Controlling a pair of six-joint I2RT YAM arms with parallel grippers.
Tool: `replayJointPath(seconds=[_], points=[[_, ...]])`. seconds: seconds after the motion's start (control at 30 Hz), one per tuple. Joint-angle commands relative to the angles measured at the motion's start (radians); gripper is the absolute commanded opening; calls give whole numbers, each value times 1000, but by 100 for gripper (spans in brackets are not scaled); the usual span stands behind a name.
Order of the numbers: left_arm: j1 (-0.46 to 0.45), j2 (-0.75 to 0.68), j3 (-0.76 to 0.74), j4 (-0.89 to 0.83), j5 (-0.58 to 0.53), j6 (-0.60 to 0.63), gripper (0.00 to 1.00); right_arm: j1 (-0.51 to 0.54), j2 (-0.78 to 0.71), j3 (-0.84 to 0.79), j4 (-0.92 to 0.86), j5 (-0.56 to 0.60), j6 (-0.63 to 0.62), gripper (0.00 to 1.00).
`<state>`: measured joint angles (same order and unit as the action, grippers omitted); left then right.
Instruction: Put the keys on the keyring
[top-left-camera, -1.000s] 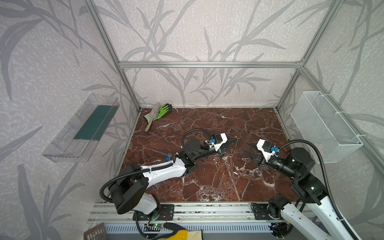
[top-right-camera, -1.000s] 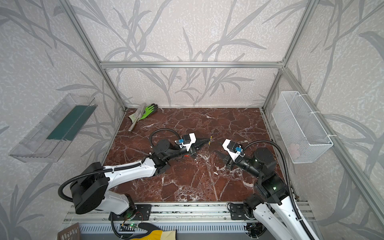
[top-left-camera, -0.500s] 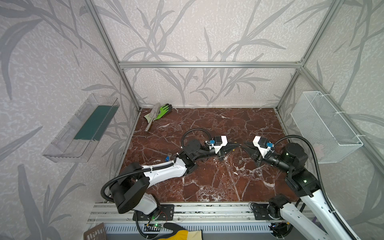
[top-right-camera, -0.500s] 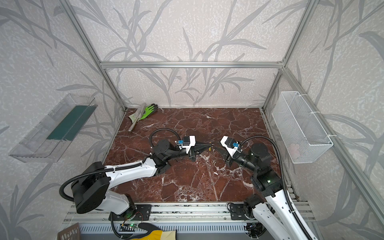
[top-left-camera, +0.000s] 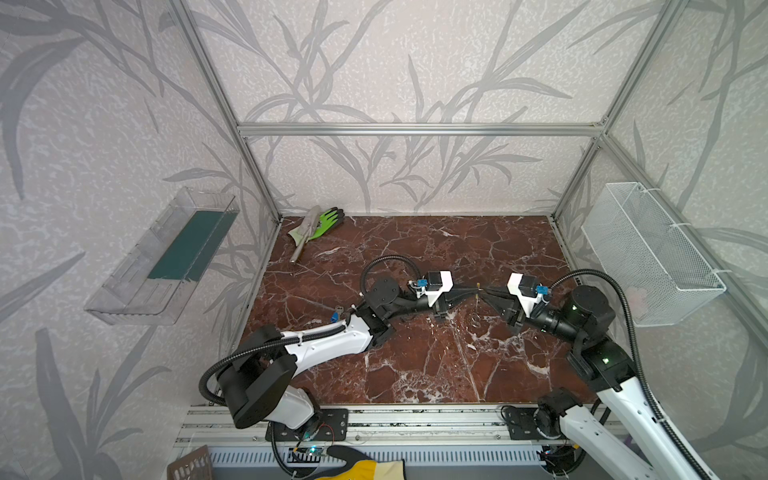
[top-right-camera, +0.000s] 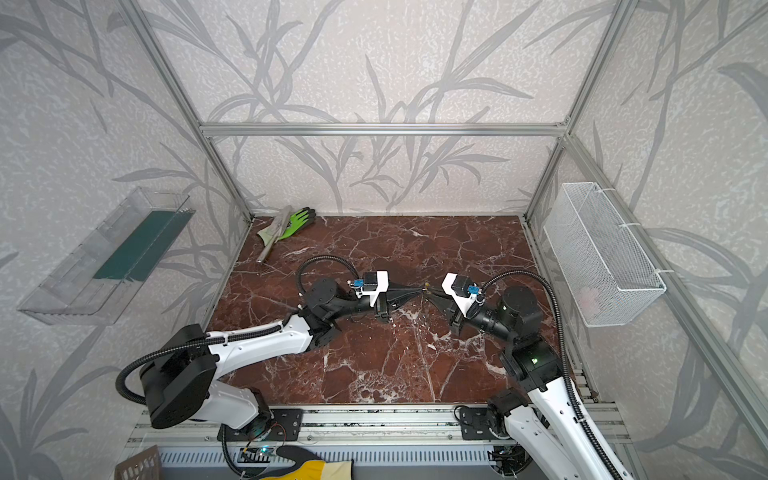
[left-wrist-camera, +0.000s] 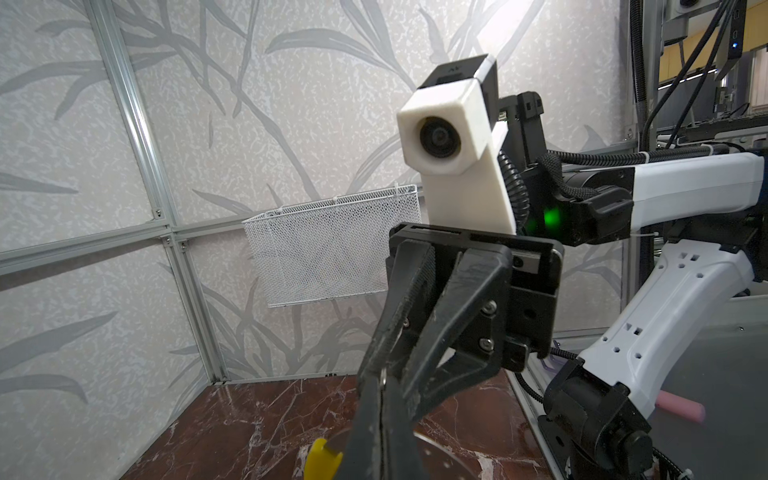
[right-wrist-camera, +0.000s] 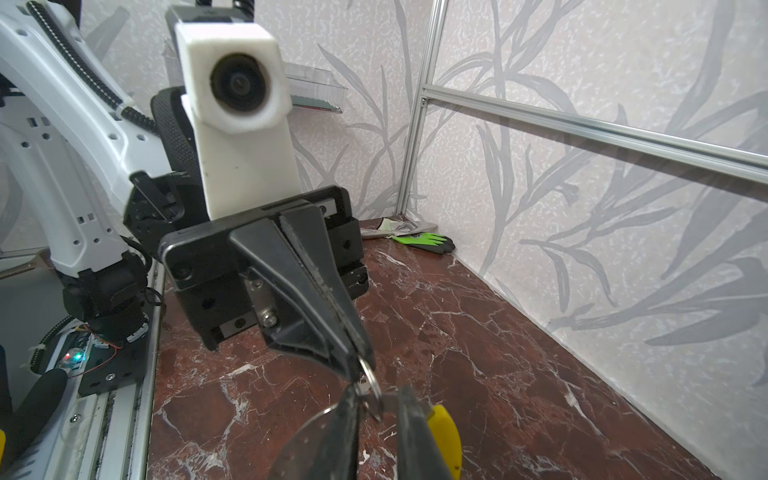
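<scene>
Both grippers meet tip to tip above the middle of the marble floor in both top views. My left gripper (top-left-camera: 473, 292) (left-wrist-camera: 380, 436) is shut on the keyring (left-wrist-camera: 322, 459), a thin grey hoop with a yellow arc (right-wrist-camera: 448, 432) that hangs edge-on between the tips (top-left-camera: 478, 286). In the right wrist view its tips pinch a small silver loop (right-wrist-camera: 370, 380). My right gripper (top-left-camera: 484, 291) (right-wrist-camera: 374, 415) has its fingers a narrow gap apart on either side of that loop. A key with a blue head (top-left-camera: 334, 318) lies on the floor beside the left arm.
A green glove (top-left-camera: 328, 220) and a metal trowel (top-left-camera: 302, 239) lie in the back left corner. A white wire basket (top-left-camera: 648, 253) hangs on the right wall, and a clear shelf (top-left-camera: 166, 257) on the left wall.
The right arm has swung left and up until its tips meet the left gripper's, and its fingers have narrowed. The left gripper has stayed shut and hardly moved.
</scene>
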<state>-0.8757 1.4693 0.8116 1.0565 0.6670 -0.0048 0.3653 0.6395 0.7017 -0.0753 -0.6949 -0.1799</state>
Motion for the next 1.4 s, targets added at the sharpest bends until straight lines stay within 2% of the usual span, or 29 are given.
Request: replayJointPath(seconds=[0.0,0.1,0.27,0.37,0.43,0.47,0.53,0.63,0.8,1.0,1.37], points=[[2,-29,23,43,37,-27,0,-4,3,-5,32,-60,17,13],[5,-30,19,45,41,-30,0,-3,9,1,12,-86,7,5],[12,-38,20,6,48,-20,0,-3,-3,8,-29,-62,-27,0],[32,-57,35,-92,55,10,18,-4,7,47,-137,-39,-83,0],[40,-90,50,-214,56,91,32,-6,30,90,-237,-22,-127,0],[41,-107,66,-298,50,149,33,-5,42,110,-280,-11,-144,0],[40,-147,106,-505,37,280,35,-4,71,155,-374,16,-179,0],[39,-175,158,-716,19,414,35,-3,109,206,-464,57,-205,0],[18,-171,240,-954,-35,564,35,-1,177,282,-577,89,-237,0],[-8,-125,314,-1068,-82,644,35,20,216,320,-609,107,-243,0],[-34,-59,378,-1120,-154,664,32,55,246,340,-626,123,-263,0]])
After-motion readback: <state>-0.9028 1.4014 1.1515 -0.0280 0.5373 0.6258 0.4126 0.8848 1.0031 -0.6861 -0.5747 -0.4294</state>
